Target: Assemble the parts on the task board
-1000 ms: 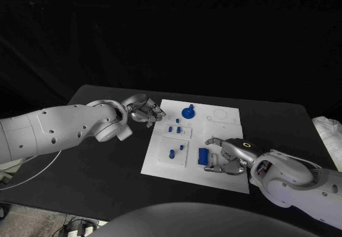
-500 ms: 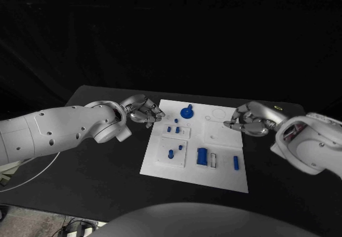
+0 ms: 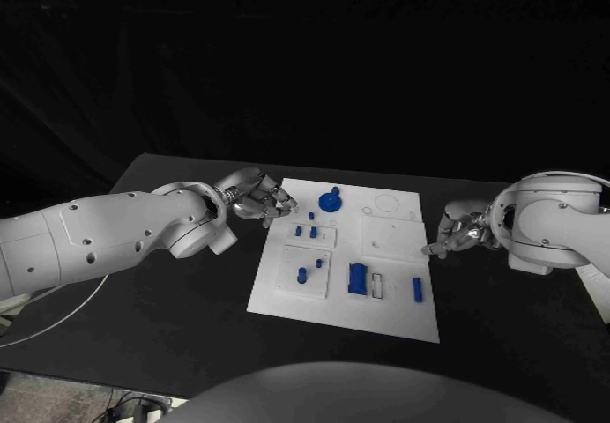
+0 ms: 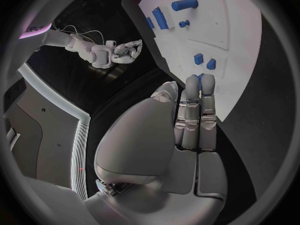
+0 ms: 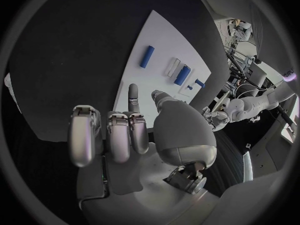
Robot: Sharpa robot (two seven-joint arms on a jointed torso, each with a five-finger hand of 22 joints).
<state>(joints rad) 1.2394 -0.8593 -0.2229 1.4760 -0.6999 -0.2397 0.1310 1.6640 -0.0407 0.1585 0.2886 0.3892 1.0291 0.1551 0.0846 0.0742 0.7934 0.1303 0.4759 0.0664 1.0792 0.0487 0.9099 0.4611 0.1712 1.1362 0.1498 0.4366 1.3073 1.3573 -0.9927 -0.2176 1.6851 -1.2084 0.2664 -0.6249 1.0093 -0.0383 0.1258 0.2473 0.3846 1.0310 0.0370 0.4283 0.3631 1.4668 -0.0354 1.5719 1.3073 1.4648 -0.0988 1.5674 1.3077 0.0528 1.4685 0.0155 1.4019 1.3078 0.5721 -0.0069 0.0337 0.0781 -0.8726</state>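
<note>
Hovering at the task board's (image 3: 394, 304) left upper edge with fingers curled in and nothing held: left robot hand (image 3: 261, 199). Lying across the white board in the middle of the bench (image 3: 178, 308): small blue parts, among them a round knobbed piece (image 3: 331, 202), two short pegs (image 3: 305, 232), a block (image 3: 359, 278) and a slim bar (image 3: 417, 289). Looking partly done, with outlined spots near the board's far right corner apparently unfilled. Hanging just off the board's right edge, fingers loosely curled and empty: right robot hand (image 3: 460, 231).
</note>
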